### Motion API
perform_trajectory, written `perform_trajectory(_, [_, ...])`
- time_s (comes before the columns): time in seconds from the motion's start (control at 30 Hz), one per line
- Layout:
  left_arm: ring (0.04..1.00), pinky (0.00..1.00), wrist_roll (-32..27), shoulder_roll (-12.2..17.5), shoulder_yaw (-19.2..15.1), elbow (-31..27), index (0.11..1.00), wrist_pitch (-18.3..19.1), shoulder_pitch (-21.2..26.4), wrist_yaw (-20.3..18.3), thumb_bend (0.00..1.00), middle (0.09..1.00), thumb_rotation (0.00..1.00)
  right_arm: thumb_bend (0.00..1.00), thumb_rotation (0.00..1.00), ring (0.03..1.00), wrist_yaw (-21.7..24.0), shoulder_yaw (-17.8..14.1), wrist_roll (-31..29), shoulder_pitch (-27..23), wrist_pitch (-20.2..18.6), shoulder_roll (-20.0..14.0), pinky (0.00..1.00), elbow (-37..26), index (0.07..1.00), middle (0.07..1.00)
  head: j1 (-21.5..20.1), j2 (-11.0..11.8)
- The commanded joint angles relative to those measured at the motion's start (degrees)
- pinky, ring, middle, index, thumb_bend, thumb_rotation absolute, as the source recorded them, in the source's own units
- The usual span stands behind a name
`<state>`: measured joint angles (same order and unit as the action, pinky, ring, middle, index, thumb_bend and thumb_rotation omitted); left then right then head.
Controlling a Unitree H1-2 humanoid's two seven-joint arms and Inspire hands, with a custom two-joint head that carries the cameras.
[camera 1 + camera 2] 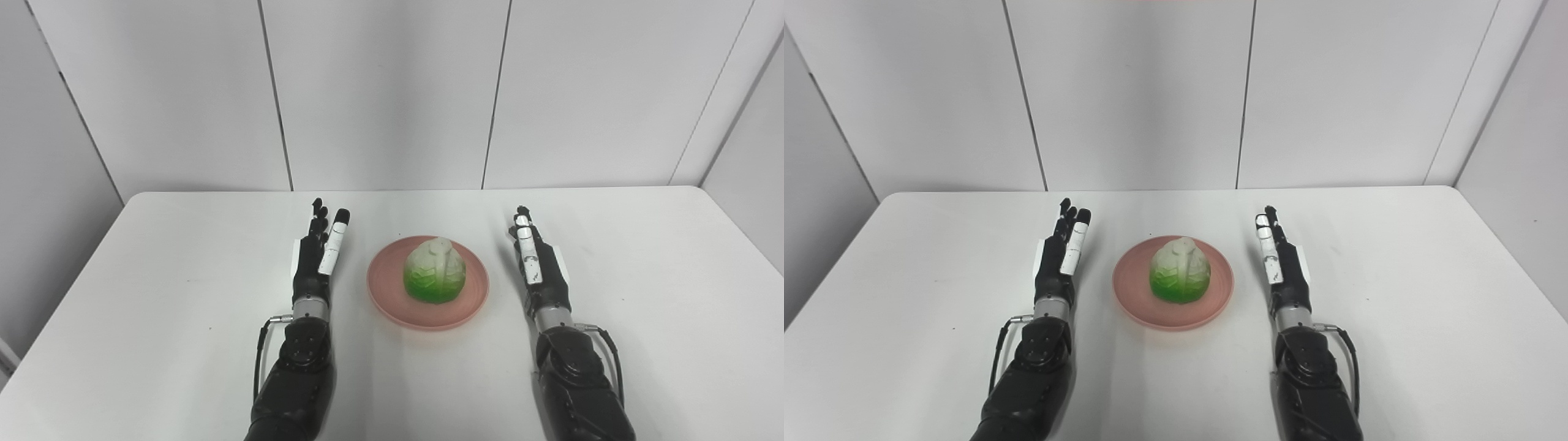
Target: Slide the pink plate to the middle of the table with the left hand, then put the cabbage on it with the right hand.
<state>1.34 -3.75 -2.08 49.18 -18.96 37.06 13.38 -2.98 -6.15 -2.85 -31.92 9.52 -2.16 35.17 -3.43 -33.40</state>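
The pink plate lies in the middle of the white table. A green and white cabbage sits on it, white stem end up. My left hand is open and empty, fingers straight and pointing away, a little to the left of the plate and apart from it. My right hand is open and empty too, fingers straight, a little to the right of the plate and apart from it. Both also show in the right eye view, the left hand and the right hand on either side of the plate.
Grey wall panels stand right behind the table's far edge. The table's left and right edges show in both views.
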Motion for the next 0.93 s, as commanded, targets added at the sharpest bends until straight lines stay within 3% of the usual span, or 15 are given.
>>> perform_trajectory(0.0, [1.0, 1.0, 0.6, 0.4, 0.2, 0.3, 1.0, -0.1, -0.4, -0.2, 0.89, 1.0, 0.87, 0.84, 1.0, 0.955, 0.6, 0.1, -0.7, -0.2, 1.2, 0.2, 1.0, -0.9, 0.967, 0.974, 0.0, -0.1])
perform_trajectory(0.57, [0.992, 0.97, 0.1, 0.3, 0.1, 0.3, 1.0, 0.2, -0.7, -0.5, 0.91, 1.0, 0.89, 0.88, 1.0, 0.963, 0.1, 0.3, -1.9, -0.2, 1.1, 0.8, 1.0, -1.4, 0.981, 0.982, -0.2, -0.1])
perform_trajectory(0.9, [1.0, 1.0, -0.2, 0.2, -0.1, -0.7, 1.0, 0.9, -1.2, -1.2, 0.91, 1.0, 0.88, 0.86, 1.0, 0.949, 0.3, 0.4, -2.0, 0.0, 0.7, 1.0, 1.0, -2.7, 0.973, 0.98, -0.4, -0.3])
